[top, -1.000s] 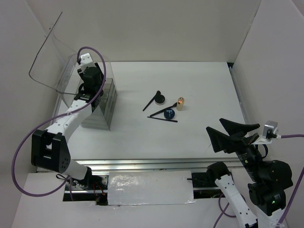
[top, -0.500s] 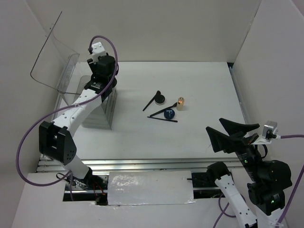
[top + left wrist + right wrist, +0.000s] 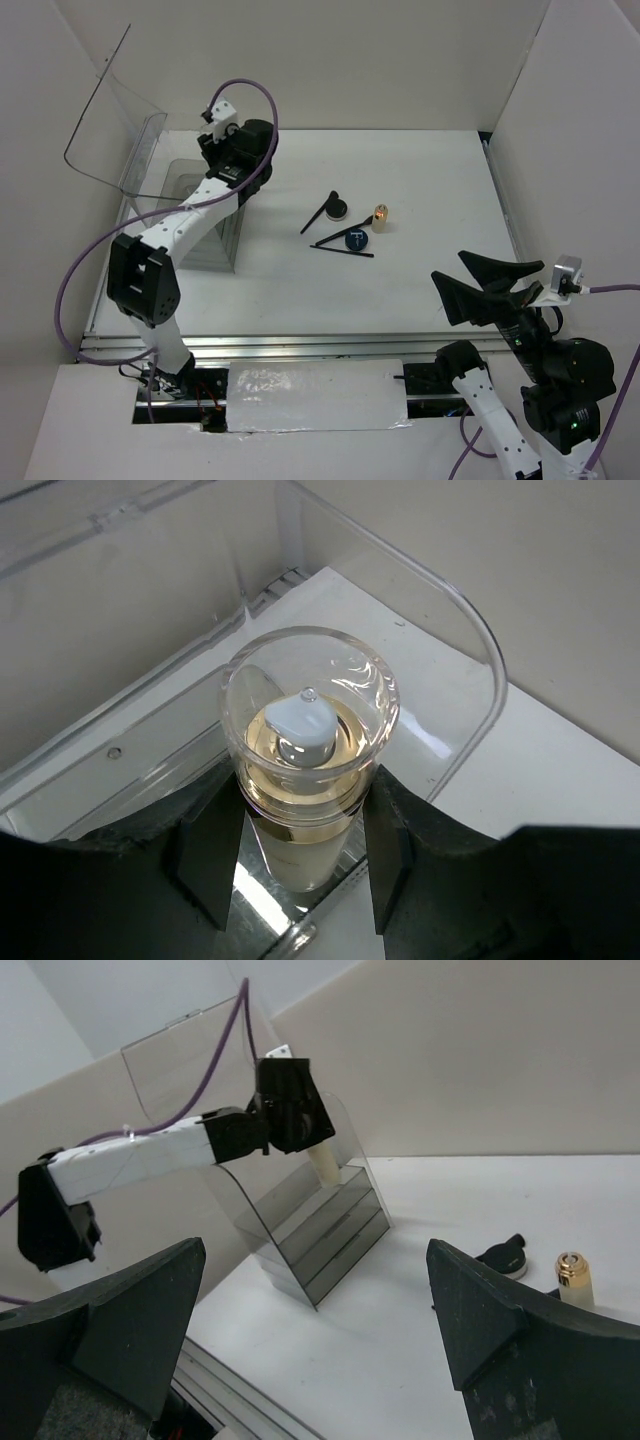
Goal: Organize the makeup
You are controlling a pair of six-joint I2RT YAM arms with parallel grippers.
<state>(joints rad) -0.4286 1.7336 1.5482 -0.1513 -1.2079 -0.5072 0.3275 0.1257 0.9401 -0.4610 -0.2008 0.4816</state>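
Note:
My left gripper (image 3: 243, 160) is shut on the tall clear pale-yellow bottle (image 3: 305, 740), with a finger pressed on each side. It holds the bottle upright over the right end of the clear plastic box (image 3: 212, 240). The right wrist view shows the bottle's lower end (image 3: 325, 1165) at the box's top tier. On the table's middle lie a black compact (image 3: 338, 209), a dark blue compact (image 3: 356, 240), a short amber gold-capped bottle (image 3: 381, 216) and thin black brushes (image 3: 342, 250). My right gripper (image 3: 490, 285) hangs open near the front right, holding nothing.
The box has stepped tiers and drawers (image 3: 335, 1230), and its curved clear lid (image 3: 100, 120) stands raised at the back left. White walls close the table on three sides. A metal rail (image 3: 300, 345) runs along the front edge.
The left arm has swung right from over the box's back left to its right end, carrying the bottle. The right arm has barely moved.

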